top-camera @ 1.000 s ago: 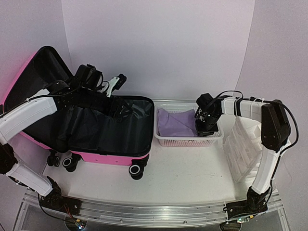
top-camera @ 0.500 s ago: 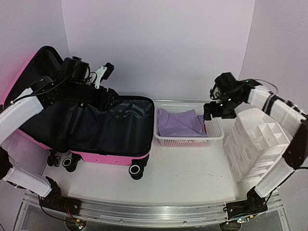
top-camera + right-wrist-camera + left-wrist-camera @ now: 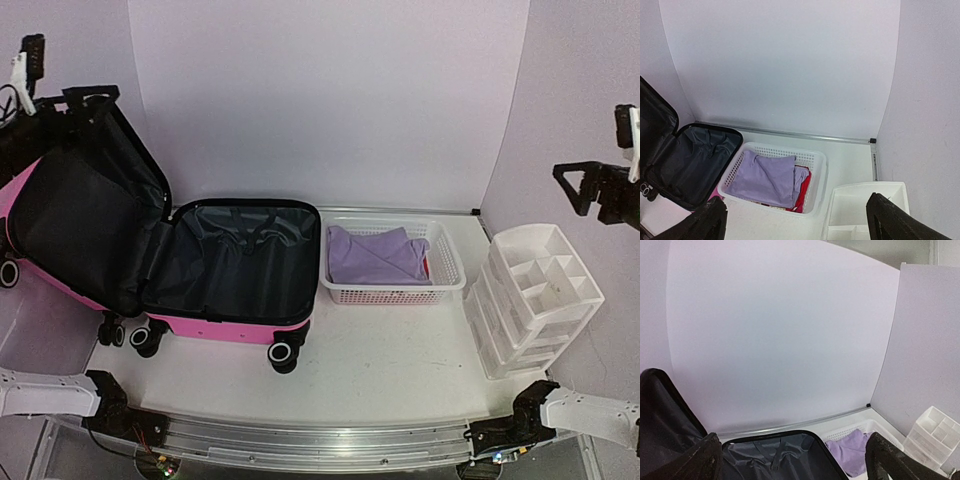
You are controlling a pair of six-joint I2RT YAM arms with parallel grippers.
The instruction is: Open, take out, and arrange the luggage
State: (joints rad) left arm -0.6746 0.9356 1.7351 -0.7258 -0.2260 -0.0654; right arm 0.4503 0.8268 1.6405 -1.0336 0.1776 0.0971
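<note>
The luggage (image 3: 235, 270) lies open on the table's left side, a hot-pink shell with black lining. Its lid (image 3: 85, 220) leans up to the left. The lining of the base half shows bare in the left wrist view (image 3: 775, 460) and the right wrist view (image 3: 690, 155). My left gripper (image 3: 60, 78) hangs high at the far left, above the lid, open with nothing in it (image 3: 792, 465). My right gripper (image 3: 608, 160) is high at the right edge, above the drawer organizer, also open with nothing held (image 3: 797, 222).
A white mesh basket (image 3: 445, 285) stands right of the luggage, holding folded purple cloth (image 3: 375, 255) over something red (image 3: 807, 187). A white drawer organizer (image 3: 540, 295) stands at the right. The table's near edge runs along the arm bases.
Both arms have risen up and outward, the left away from the suitcase interior, the right away from the basket. Both grippers have opened wide.
</note>
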